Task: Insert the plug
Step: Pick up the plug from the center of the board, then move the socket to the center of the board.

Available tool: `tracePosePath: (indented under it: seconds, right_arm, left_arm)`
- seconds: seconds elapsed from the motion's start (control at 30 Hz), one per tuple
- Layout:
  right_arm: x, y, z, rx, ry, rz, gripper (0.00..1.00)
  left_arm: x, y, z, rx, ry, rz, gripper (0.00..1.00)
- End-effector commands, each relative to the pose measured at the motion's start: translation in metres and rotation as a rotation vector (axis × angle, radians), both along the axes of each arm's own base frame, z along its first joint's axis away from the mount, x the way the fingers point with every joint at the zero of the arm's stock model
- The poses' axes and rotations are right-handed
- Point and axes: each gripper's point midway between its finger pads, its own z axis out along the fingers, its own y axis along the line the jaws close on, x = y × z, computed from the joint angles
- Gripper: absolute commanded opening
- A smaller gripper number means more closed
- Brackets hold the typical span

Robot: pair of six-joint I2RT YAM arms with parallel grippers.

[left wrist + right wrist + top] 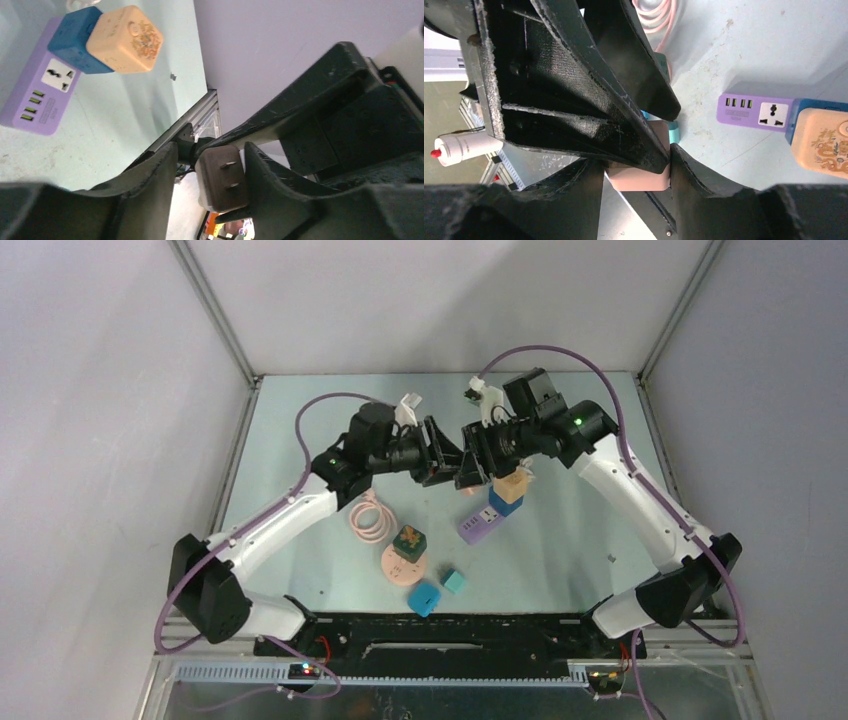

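Pinching plug (639,177) edges, right fingers (696,200), midair.

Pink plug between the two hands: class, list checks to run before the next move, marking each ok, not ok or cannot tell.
1. Right hand clamps the pink cube-shaped plug: ok.
2. Left hand shut on it: not ok, gap beside one finger.
3. Two metal prongs exposed, unbent: ok.
4. White socket on purple plastic power strip free: ok.
5. Blue cube and peach cube beside that socket, not covering it: ok.
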Motion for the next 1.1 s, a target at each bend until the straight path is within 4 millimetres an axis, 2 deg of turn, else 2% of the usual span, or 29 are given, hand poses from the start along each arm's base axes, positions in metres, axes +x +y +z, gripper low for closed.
tracePosePath:
  seconds: [0.0, 0.2, 0.37, 0.5, 0.63, 0.73, 0.87, 0.97, 1.07]
  right_arm:
    - [0.004, 0.000, 0.016, 0.038, -0.058, -0.026, 0.20]
    - [0.005, -0.004, 0.010, 0.019, -0.061, -0.050, 0.22]
    - [0.007, -0.008, 0.007, 0.008, -0.084, -0.064, 0.30]
    - [0.011, -0.014, 0.004, -0.005, -0.102, -0.102, 0.56]
    - [0.014, -0.023, 0.003, 0.008, -0.107, -0.138, 0.73]
    - [0.015, -0.031, 0.012, 0.085, -0.100, -0.175, 0.83]
    - [0.018, -0.044, 0.028, 0.222, -0.062, -0.234, 0.91]
    - [0.017, -0.045, 0.045, 0.328, -0.040, -0.259, 0.94]
    - [0.016, -0.036, 0.061, 0.461, 0.035, -0.269, 0.97]
  left_arm:
    - [-0.021, -0.016, 0.027, -0.064, -0.034, -0.093, 0.48]
    - [-0.026, -0.016, 0.024, -0.056, -0.028, -0.094, 0.02]
    - [-0.024, -0.013, 0.028, -0.054, -0.050, -0.076, 0.00]
    - [-0.019, -0.009, 0.030, -0.055, -0.072, -0.041, 0.00]
    - [-0.005, 0.000, 0.027, -0.045, -0.087, 0.027, 0.00]
    - [0.009, 0.011, 0.027, -0.056, -0.117, 0.089, 0.00]
    - [0.029, 0.031, 0.030, -0.076, -0.164, 0.202, 0.00]
    - [0.042, 0.043, 0.047, -0.138, -0.226, 0.275, 0.00]
    - [0.044, 0.051, 0.074, -0.221, -0.305, 0.314, 0.00]
